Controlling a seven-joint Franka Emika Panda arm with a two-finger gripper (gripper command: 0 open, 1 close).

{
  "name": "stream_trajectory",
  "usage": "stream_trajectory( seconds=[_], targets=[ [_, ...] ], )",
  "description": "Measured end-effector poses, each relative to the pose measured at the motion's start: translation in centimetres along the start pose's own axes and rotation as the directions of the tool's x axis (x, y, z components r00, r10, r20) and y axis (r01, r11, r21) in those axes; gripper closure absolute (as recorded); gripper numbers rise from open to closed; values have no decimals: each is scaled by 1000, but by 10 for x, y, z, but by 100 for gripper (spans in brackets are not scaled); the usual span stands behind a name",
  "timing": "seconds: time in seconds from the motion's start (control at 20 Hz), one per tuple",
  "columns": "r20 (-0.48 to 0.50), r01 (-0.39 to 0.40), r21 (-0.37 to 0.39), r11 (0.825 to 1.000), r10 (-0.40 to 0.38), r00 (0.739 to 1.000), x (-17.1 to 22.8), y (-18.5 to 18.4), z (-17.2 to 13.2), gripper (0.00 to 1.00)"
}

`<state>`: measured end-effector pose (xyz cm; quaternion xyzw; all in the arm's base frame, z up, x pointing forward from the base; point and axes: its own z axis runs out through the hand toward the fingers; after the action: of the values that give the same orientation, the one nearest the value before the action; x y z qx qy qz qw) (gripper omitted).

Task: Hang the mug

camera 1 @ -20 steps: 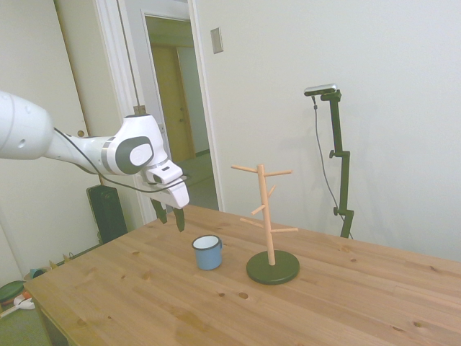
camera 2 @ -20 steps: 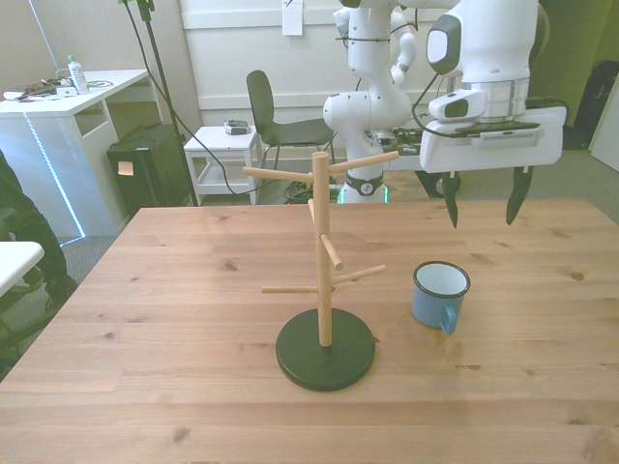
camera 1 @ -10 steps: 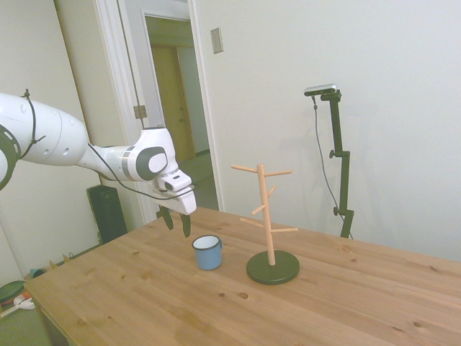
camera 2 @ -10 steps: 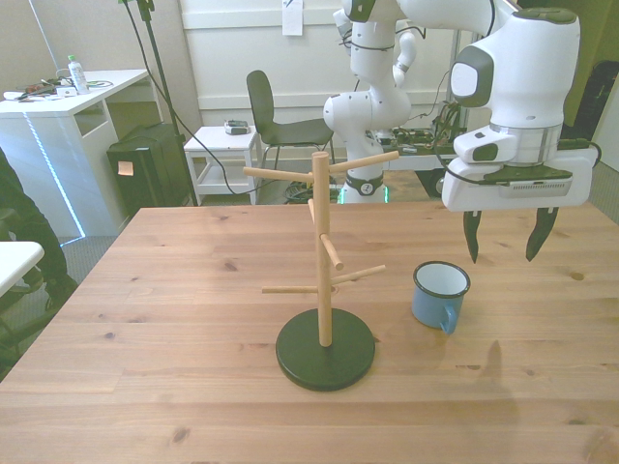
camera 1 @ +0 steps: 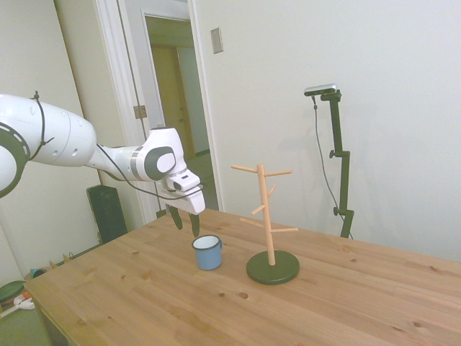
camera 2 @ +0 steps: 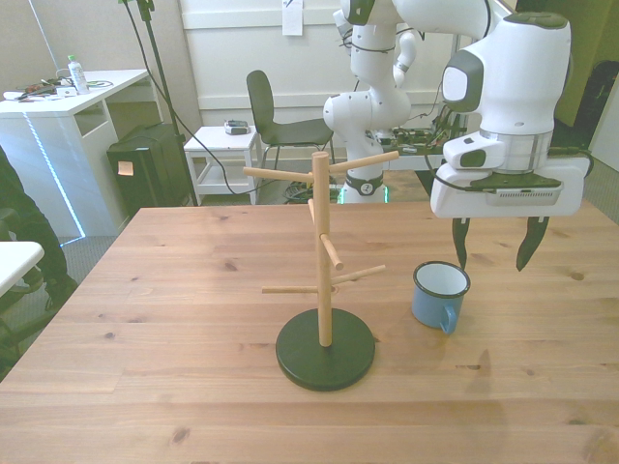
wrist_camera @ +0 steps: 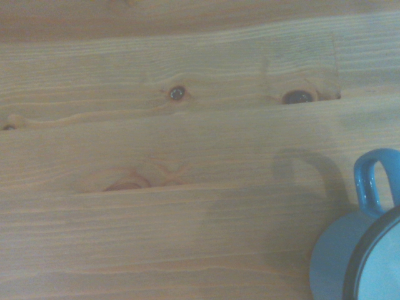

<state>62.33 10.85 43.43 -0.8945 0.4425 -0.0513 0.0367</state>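
Note:
The small light-blue mug (camera 1: 207, 252) (camera 2: 439, 294) stands upright on the wooden table, its loop handle (wrist_camera: 373, 190) turned toward the front view's camera. My gripper (camera 1: 186, 222) (camera 2: 491, 255) hangs open just above and slightly behind the mug, toward the front view's right, with nothing between its fingers. The wooden peg stand (camera 1: 268, 216) (camera 2: 322, 261) with its dark round base stands beside the mug, on the front view's left of it. The wrist view catches only the mug's edge and handle at the corner.
The wooden table (camera 2: 174, 367) stretches wide around the stand. Behind it stand a dark chair (camera 2: 271, 111), a small white cart (camera 2: 227, 145) and a white desk (camera 2: 68, 97). A person's dark sleeve (camera 2: 24, 242) shows at the front view's left edge.
The gripper has come down and moved toward the mug, from well above and beside it to just over its far side. It has stayed open. The mug and stand have not moved.

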Motion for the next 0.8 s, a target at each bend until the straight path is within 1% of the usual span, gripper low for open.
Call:
stream_trajectory(
  seconds=[0.4,0.45,0.8],
  targets=[
    [17,0,-39,999,1,1000,2,0,28,0],
    [21,-1,-45,999,2,1000,3,1,33,100],
    [18,-3,-42,999,4,1000,2,8,57,100]
  ],
)
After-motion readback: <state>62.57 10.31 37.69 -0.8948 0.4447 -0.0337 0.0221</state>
